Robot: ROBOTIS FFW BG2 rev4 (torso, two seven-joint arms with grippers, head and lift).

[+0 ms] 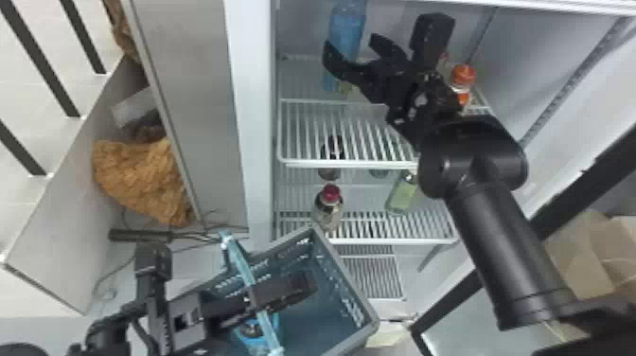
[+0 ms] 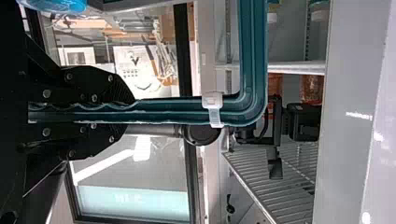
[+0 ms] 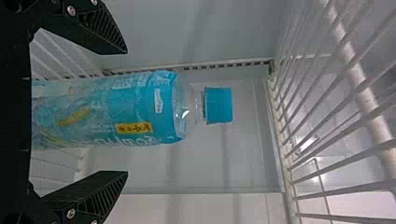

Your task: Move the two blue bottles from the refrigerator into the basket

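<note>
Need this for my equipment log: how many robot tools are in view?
2. The left tool is clamped on the basket handle; the right tool is inside the refrigerator, its fingers open on either side of a blue bottle.

Clear glossy plastic bottle [image 3: 187,109]; matt plastic basket [image 1: 348,279]; smooth wire shelf [image 1: 350,135]; crinkled brown cloth [image 1: 142,175].

Head cam: high, fwd + down; wrist cams close.
L wrist: along basket handle [image 2: 254,56], twd fridge [image 1: 255,94]; R wrist: at blue bottle [image 3: 135,107]; head shares all.
</note>
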